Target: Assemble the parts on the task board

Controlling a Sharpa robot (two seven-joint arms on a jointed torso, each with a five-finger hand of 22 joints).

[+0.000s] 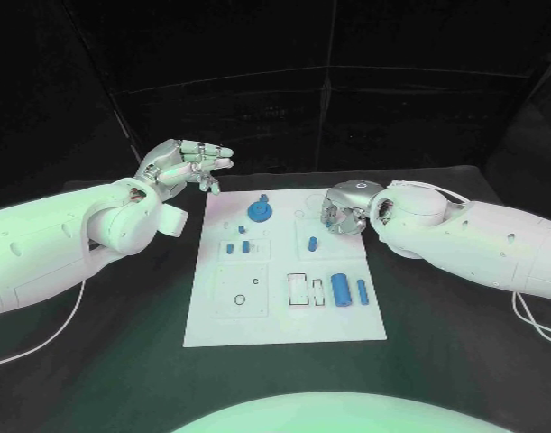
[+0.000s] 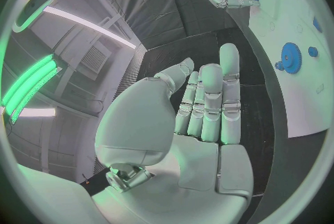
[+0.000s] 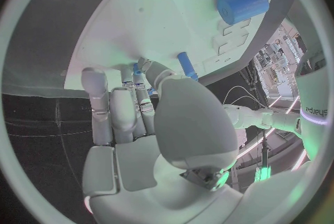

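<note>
**White arms, white and silver hands**

Two bulky white arms are showing smooth, rounded shells dotted with small dark screw holes. Thin white cables are trailing beside each forearm — looping along the table on both sides. The left hand (image 1: 187, 164) is white and silver and the right hand (image 1: 344, 207) is gleaming silver, their fingers built of short segmented links with pale pads on the inner faces. A rounded white housing is sitting at the left wrist — blocky, with softened corners.

Board (image 1: 289, 307): smooth matt white, plastic-looking. Blue parts (image 1: 342, 290): matt plastic. Table (image 1: 457, 361): matt black. Hands (image 1: 187, 164) (image 1: 343, 209): white and silvery, slight sheen.
</note>
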